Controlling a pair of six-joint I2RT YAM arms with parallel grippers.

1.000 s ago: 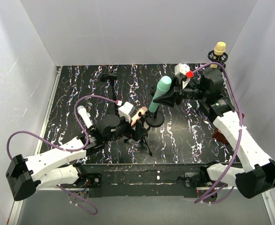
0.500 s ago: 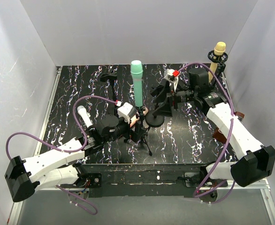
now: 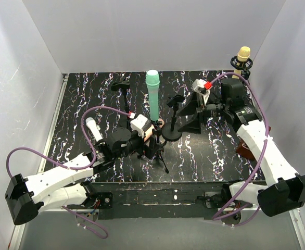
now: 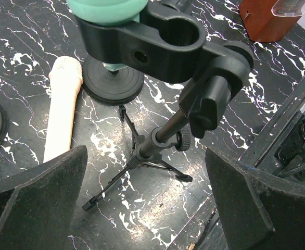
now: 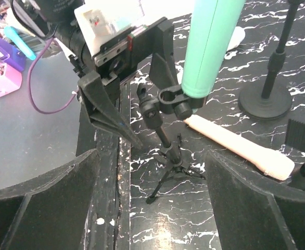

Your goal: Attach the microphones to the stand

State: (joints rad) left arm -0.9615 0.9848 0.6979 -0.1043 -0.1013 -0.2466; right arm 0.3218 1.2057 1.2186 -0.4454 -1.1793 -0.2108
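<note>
Teal-green microphone [image 3: 152, 99] sits clipped in the tripod stand [image 4: 160, 138]. Left gripper [image 4: 144, 156] and right gripper [image 5: 151, 156] both gape wide, empty. Judged next: grasp the peach-pink microphone [image 5: 236, 146] lying mid-tabletop.

Top view looks down from behind; both wrist views closely share the tripod stand [image 4: 160, 138].

A black tabletop [image 3: 79, 88] streaked with white marbling fills the middle of the overhead view, with plain white walls [image 3: 142, 31] at left, top and right. A red-brown box [image 3: 242, 151] sits at its right edge, partly hidden. In the upper left of the right wrist view, off the table, lie a purple case [image 5: 1, 73] and a teal stick-like object [image 5: 21, 41].
</note>
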